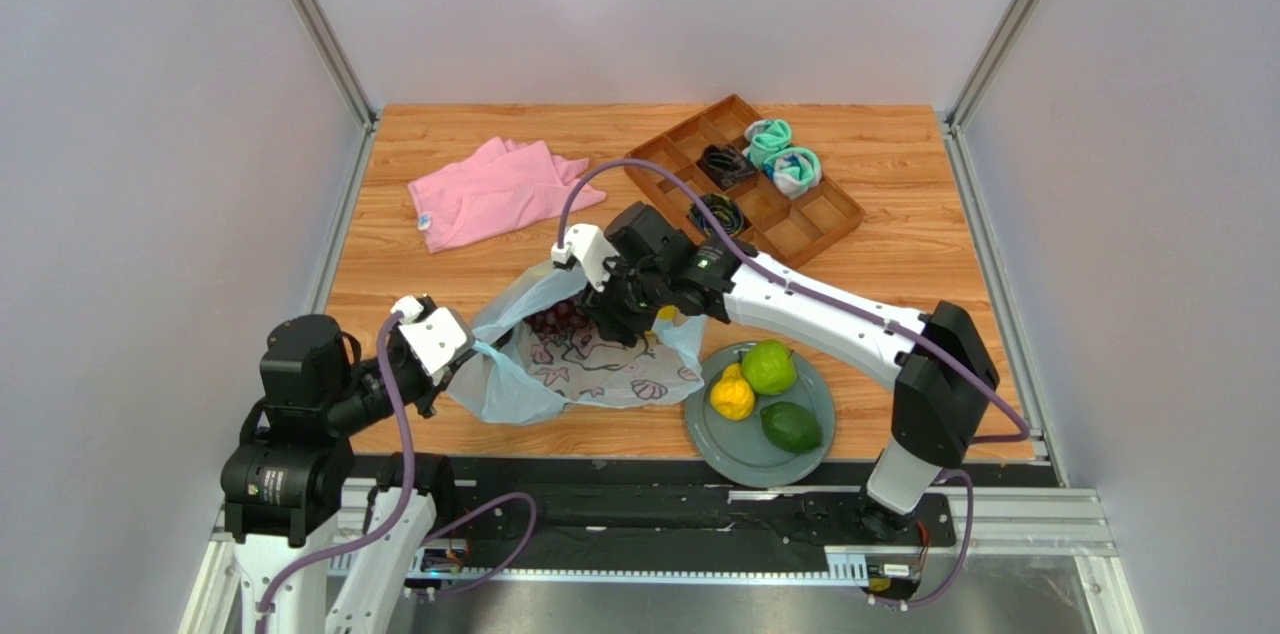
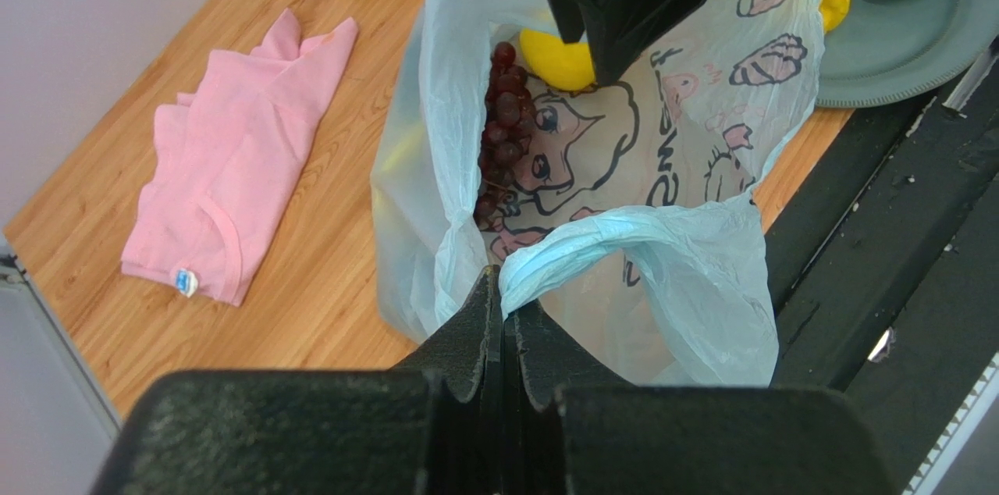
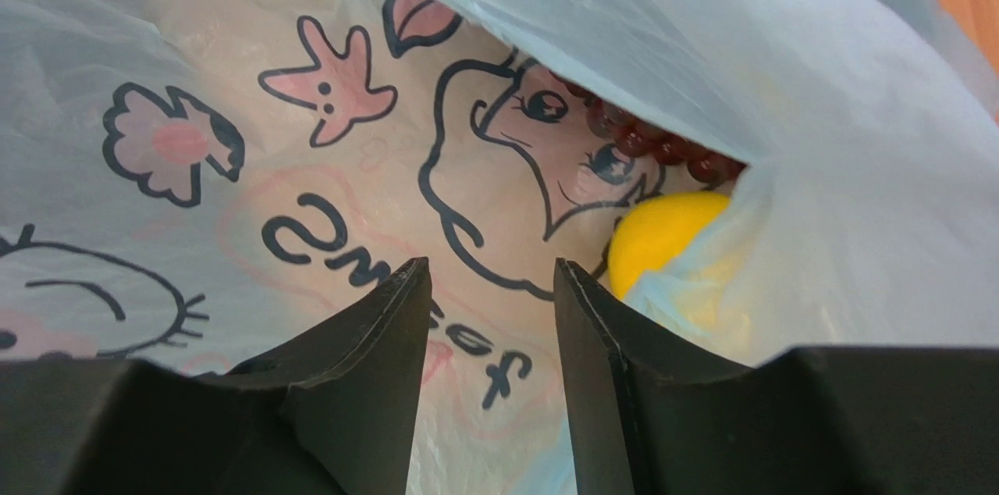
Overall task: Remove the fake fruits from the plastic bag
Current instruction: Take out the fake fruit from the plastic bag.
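Observation:
The pale-blue plastic bag (image 1: 579, 357) with a cartoon print lies near the table's front middle. My left gripper (image 2: 507, 290) is shut on one of its handles (image 2: 610, 240) and holds the mouth up. My right gripper (image 3: 490, 270) is open and empty inside the bag's mouth (image 1: 624, 307). Inside lie a dark red grape bunch (image 2: 502, 126) and a yellow lemon (image 2: 557, 59), both also in the right wrist view, lemon (image 3: 663, 237) just right of my fingers, grapes (image 3: 651, 141) beyond. A lemon (image 1: 732, 394), a lime-green apple (image 1: 769, 366) and a dark green avocado (image 1: 790, 427) sit on the grey plate (image 1: 819, 402).
A pink cloth (image 1: 489, 192) lies at the back left. A wooden divided tray (image 1: 812, 222) with rolled teal socks and coiled black cables (image 1: 781, 154) stands at the back right. The table's front edge and a black rail run just below the bag, and the plate juts out over them.

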Tool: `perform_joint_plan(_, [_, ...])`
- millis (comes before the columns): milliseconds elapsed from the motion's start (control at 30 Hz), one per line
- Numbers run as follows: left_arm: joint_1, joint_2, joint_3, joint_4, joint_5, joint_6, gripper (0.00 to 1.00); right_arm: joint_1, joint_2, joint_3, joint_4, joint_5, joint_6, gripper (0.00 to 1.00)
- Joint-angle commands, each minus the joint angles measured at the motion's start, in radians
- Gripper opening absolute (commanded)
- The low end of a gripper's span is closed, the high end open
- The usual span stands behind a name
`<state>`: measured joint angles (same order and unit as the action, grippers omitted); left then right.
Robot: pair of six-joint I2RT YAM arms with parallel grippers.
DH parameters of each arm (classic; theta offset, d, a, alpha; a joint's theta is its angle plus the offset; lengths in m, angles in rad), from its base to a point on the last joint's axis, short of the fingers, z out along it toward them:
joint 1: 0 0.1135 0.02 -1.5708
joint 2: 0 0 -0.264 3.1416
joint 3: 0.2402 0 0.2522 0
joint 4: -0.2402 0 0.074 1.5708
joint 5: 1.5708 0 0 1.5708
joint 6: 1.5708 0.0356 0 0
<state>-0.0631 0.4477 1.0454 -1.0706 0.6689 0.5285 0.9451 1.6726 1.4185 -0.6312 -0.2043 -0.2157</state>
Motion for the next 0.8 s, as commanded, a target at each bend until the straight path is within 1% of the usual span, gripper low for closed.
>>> perform_joint_plan(0, [0.006,0.008,-0.001,0.031,0.02,-0.024,0.0,0.011,0.078,0.071,0.019,-0.047,0.001,0.49])
perform_joint_plan(33, [0.006,0.009,0.001,0.035,0.02,-0.025,0.0,0.011,0.093,0.076,0.027,-0.029,0.01,0.52])
perform_joint_plan(67, [0.006,0.008,0.001,0.035,0.021,-0.025,0.0,0.011,0.128,0.083,0.037,0.0,0.019,0.59])
perform_joint_plan(133, [0.006,0.008,0.001,0.038,0.02,-0.027,0.0,0.011,0.163,0.1,0.044,0.022,0.018,0.66])
perform_joint_plan(167, [0.006,0.006,0.001,0.04,0.02,-0.027,0.0,0.011,0.197,0.118,0.048,0.058,0.019,0.72])
perform_joint_plan(233, [0.006,0.006,-0.001,0.04,0.02,-0.025,0.0,0.009,0.228,0.138,0.056,0.095,0.019,0.78])
perform_joint_plan(267, [0.006,0.005,-0.002,0.041,0.02,-0.024,0.0,0.009,0.242,0.148,0.059,0.132,0.019,0.83])
perform_joint_plan(333, [0.006,0.002,-0.004,0.041,0.021,-0.025,0.0,0.006,0.279,0.172,0.057,0.195,0.019,0.87])
perform_joint_plan(367, [0.006,0.0,-0.004,0.041,0.021,-0.027,0.0,0.004,0.285,0.177,0.059,0.269,0.018,0.9])
perform_joint_plan(467, [0.006,-0.009,-0.008,0.041,0.017,-0.025,0.0,-0.002,0.279,0.165,0.048,0.353,0.006,0.93])
perform_joint_plan(500, [0.006,-0.01,-0.011,0.041,0.018,-0.022,0.0,-0.003,0.263,0.137,0.048,0.373,0.007,0.94])
perform_joint_plan(667, [0.006,-0.017,-0.025,0.049,0.024,-0.021,0.0,-0.028,0.211,0.033,0.065,0.433,-0.007,0.94])
perform_joint_plan(767, [0.006,-0.02,-0.031,0.052,0.028,-0.019,0.0,-0.042,0.197,-0.001,0.08,0.456,-0.031,0.94])
